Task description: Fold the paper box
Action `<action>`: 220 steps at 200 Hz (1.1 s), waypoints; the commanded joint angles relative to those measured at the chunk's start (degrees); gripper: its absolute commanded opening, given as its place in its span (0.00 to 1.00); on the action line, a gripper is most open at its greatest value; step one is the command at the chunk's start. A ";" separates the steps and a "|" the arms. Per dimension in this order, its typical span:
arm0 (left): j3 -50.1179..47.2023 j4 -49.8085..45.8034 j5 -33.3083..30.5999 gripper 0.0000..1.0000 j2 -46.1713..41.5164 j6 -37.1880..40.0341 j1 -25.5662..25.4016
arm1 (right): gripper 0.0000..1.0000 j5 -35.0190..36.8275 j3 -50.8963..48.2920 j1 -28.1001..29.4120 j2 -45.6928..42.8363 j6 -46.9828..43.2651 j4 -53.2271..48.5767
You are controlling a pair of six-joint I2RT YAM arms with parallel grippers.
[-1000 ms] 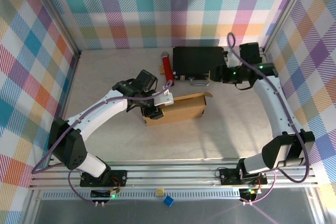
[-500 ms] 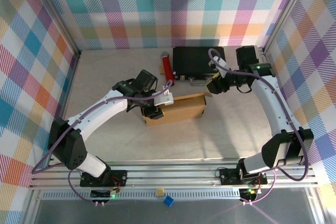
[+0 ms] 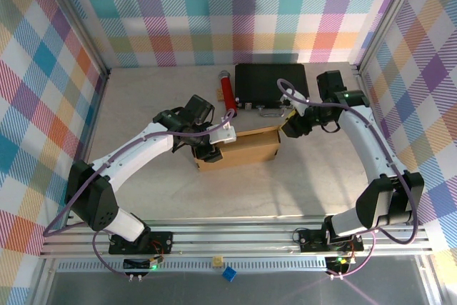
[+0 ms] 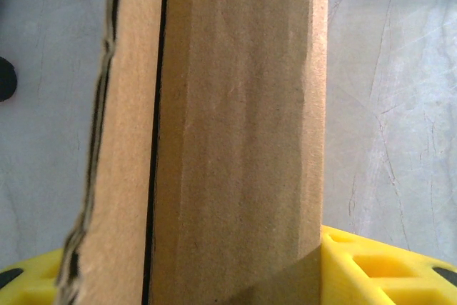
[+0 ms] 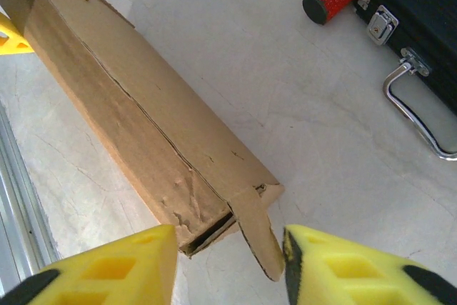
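The paper box (image 3: 243,149) is a brown cardboard mailer standing in the middle of the table. My left gripper (image 3: 214,144) is shut on its left end. In the left wrist view the cardboard (image 4: 235,119) sits between the yellow fingers (image 4: 385,262). My right gripper (image 3: 289,128) hovers at the box's right end, open. In the right wrist view a loose tab (image 5: 258,237) sticks out of the box (image 5: 143,119) and lies between the spread yellow fingertips (image 5: 107,273), with my right gripper (image 5: 228,266) touching neither side.
A black hard case (image 3: 270,83) with a metal handle (image 3: 271,111) lies just behind the box's right end. A red cylinder (image 3: 227,92) rests beside the case on its left. Plaid walls enclose the table on three sides.
My right gripper has swung left and toward the box's right end, from beside the black case, and its jaws have narrowed. The left arm and the box have stayed put.
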 commanded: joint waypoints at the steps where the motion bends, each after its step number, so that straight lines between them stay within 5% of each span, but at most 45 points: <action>1: -0.40 0.11 -0.23 0.56 -0.61 -0.45 -0.08 | 0.38 -1.23 -1.14 0.79 0.93 -1.57 -0.42; 84: 0.25 0.11 -0.46 0.57 -0.26 -0.63 0.02 | 0.34 6.18 -1.78 2.86 2.06 -0.42 2.39; 124: 0.39 0.02 -0.72 0.57 -0.34 -0.68 0.02 | 0.44 8.46 -0.78 3.08 2.50 0.20 3.29; 206: 0.52 0.62 -1.66 0.63 -0.93 -2.11 0.02 | 0.01 7.00 0.30 4.17 3.39 2.72 2.92; 220: 0.51 0.98 -2.19 0.65 -1.37 -2.55 0.02 | 0.00 6.56 1.07 4.17 3.57 3.87 2.62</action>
